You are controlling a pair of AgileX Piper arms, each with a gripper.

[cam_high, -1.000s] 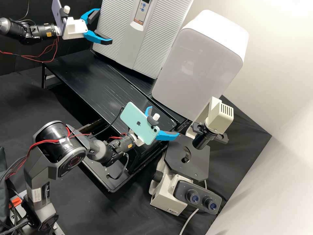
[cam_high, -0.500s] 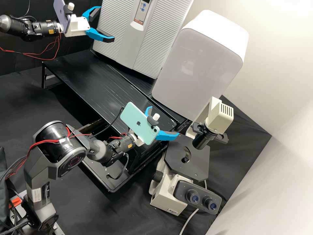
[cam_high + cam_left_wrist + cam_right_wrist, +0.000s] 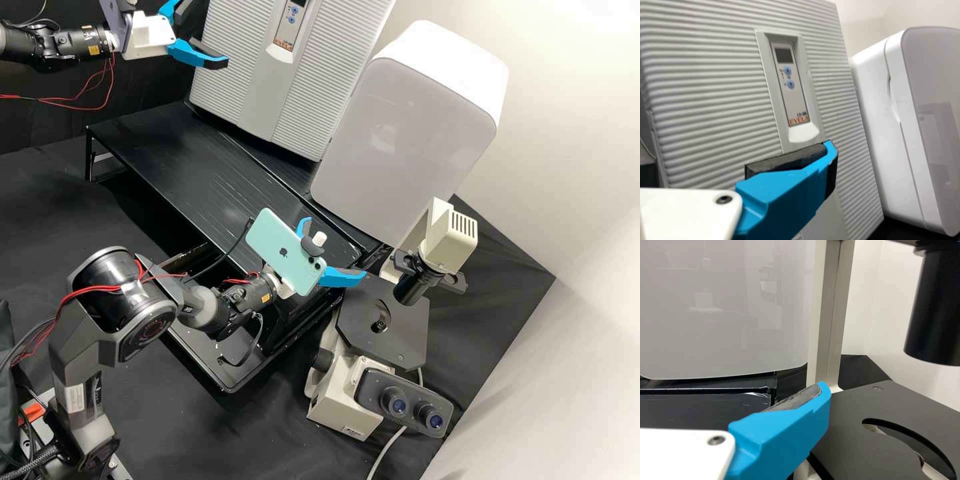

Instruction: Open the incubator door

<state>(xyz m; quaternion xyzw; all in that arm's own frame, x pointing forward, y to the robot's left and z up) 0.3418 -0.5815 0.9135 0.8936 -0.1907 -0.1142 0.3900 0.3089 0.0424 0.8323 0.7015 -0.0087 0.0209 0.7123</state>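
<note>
At the upper left of the high view, my left gripper stands open in front of the left side of the incubator, a grey ribbed box whose door is closed. In the left wrist view a blue finger of the left gripper overlaps the ribbed door, below the control panel; whether it touches cannot be told. My right gripper is open over the bench near the microscope. One finger of the right gripper shows in its wrist view beside the microscope stage.
A white rounded cabinet stands right of the incubator. The microscope is at the lower right, close to the right gripper. A low black platform lies before the incubator. Red wires hang below the left arm.
My left gripper first shifted slightly right, then moved up and a little left in the high view, its fingers staying apart. The right arm has kept still.
</note>
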